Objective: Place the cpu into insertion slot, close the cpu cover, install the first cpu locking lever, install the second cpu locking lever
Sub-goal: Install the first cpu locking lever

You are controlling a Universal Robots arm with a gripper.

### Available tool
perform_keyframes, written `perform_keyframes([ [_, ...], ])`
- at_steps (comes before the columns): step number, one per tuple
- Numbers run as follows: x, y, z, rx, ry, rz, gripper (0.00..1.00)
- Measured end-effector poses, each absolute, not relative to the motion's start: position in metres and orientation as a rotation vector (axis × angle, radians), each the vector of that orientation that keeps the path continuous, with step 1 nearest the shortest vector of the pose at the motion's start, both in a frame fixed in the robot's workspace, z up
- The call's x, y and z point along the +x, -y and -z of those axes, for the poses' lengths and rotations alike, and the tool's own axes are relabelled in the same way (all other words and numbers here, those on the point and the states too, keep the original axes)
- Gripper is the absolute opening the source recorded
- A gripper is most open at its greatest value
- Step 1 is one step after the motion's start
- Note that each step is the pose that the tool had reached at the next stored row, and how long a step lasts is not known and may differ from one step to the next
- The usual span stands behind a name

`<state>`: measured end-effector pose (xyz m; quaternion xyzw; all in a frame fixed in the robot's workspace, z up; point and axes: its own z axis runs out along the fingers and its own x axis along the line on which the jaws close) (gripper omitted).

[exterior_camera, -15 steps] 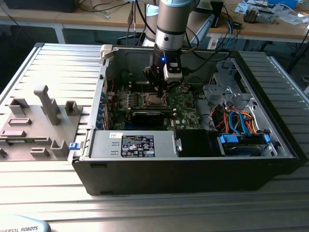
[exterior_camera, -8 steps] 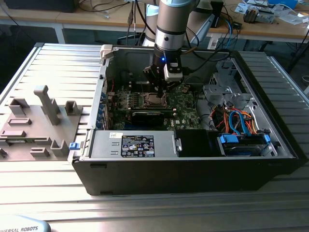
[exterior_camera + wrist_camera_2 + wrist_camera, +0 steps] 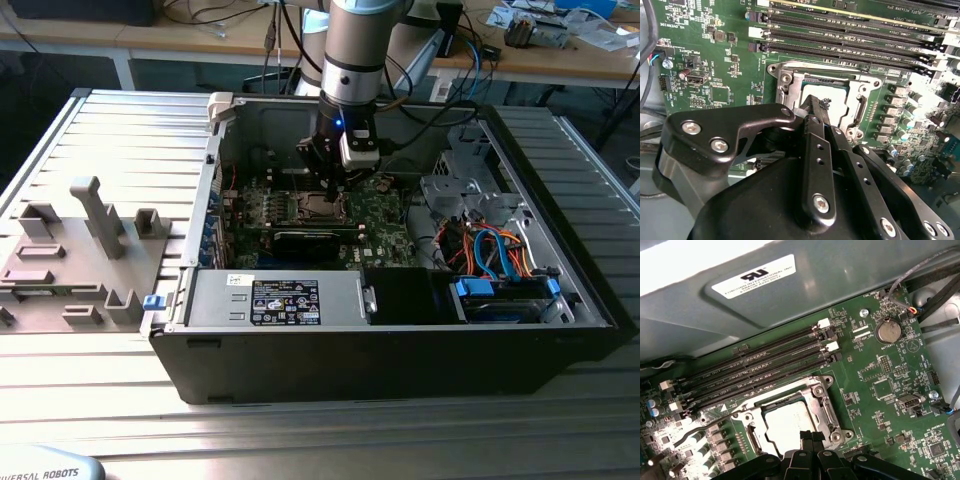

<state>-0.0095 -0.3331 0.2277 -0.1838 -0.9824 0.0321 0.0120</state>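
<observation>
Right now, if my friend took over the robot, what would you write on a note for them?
Note: the tool is shut with nothing seen in it, tips over the socket's edge.
The cpu sits in the insertion slot.
The cpu cover lies flat around it.
Done: cpu placed, cover seemingly closed.
Left: both locking levers; one thin lever seems to stick out unlatched.
</observation>
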Motion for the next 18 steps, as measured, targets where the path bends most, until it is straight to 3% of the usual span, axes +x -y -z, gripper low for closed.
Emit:
perform_keyframes([
  [18, -0.0095, 0.3331, -0.2277, -0.528, 3.072, -0.101, 0.11],
])
